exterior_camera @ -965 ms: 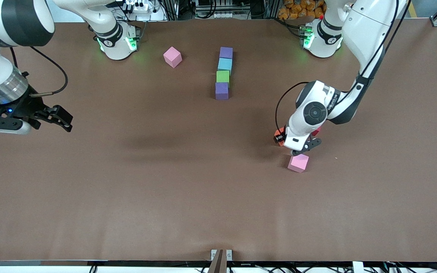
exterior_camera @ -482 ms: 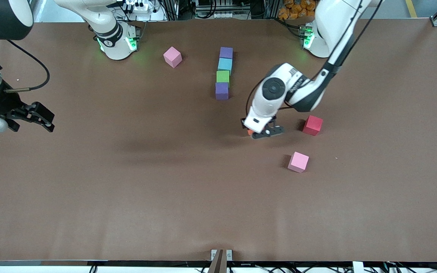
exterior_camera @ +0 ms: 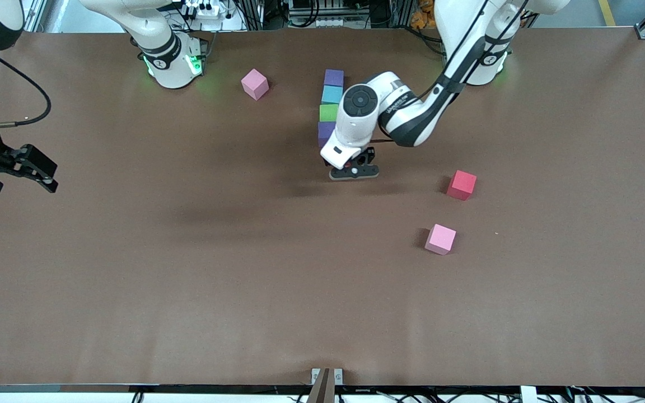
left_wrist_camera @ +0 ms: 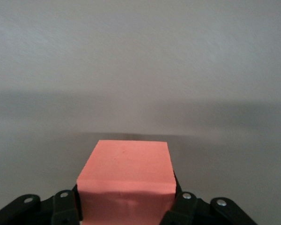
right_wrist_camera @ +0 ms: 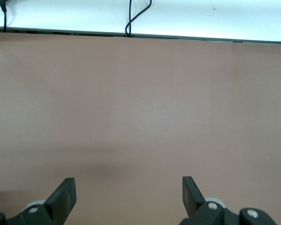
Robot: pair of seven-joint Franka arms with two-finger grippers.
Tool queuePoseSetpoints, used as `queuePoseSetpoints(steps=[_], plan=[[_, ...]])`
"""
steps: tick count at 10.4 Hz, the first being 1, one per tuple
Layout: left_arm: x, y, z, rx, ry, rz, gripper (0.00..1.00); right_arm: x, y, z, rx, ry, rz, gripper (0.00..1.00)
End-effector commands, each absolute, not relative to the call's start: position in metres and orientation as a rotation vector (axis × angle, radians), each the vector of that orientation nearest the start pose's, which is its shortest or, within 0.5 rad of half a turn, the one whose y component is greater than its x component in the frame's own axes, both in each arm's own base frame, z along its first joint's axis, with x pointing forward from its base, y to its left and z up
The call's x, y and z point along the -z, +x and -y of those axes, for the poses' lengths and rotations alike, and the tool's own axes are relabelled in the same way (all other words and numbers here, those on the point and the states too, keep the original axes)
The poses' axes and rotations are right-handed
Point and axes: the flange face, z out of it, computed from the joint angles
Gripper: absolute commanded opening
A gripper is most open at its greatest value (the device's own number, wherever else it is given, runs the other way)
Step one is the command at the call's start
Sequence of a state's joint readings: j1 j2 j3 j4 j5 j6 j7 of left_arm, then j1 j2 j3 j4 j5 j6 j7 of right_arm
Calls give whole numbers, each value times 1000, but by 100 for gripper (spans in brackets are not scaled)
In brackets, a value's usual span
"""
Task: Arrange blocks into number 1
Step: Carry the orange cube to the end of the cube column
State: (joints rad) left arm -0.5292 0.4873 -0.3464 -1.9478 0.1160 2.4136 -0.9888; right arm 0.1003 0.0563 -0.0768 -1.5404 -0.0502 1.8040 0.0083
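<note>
Four blocks stand in a line: purple (exterior_camera: 333, 76), light blue (exterior_camera: 332, 94), green (exterior_camera: 328, 112) and a second purple (exterior_camera: 324, 131), partly hidden by the left arm. My left gripper (exterior_camera: 353, 169) hangs just off the near end of that line, shut on the orange block (left_wrist_camera: 126, 180); the front view hides that block under the hand. A red block (exterior_camera: 462, 184) and a pink block (exterior_camera: 440, 239) lie toward the left arm's end. Another pink block (exterior_camera: 255, 84) sits near the right arm's base. My right gripper (exterior_camera: 31, 170) waits open at its end of the table, holding nothing.
The brown table (exterior_camera: 216, 280) runs bare from the blocks to its front edge. In the right wrist view the table's edge and a black cable (right_wrist_camera: 131, 18) show past the open fingers.
My left gripper has carried the orange block from beside the red and pink blocks to the near end of the line. The right gripper has drawn back toward its table end.
</note>
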Motion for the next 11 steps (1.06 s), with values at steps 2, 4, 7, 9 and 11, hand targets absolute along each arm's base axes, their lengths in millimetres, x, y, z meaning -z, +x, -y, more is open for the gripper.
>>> queuePoseSetpoints(steps=[2, 4, 7, 9, 11], plan=[[-227, 387, 512, -123, -3214, 27, 0, -632, 598, -12, 314, -3171, 43, 100], [-214, 380, 521, -142, -3206, 4, 0, -632, 598, -13, 316, -3168, 45, 100], [-205, 372, 520, -160, -3189, -12, 0, -631, 598, -14, 309, -3169, 45, 100], [-203, 370, 519, -168, -3183, -11, 0, -630, 599, -11, 310, -3160, 31, 100], [-199, 365, 521, -178, -3176, 0, 0, -626, 600, -7, 290, -3133, 6, 100]])
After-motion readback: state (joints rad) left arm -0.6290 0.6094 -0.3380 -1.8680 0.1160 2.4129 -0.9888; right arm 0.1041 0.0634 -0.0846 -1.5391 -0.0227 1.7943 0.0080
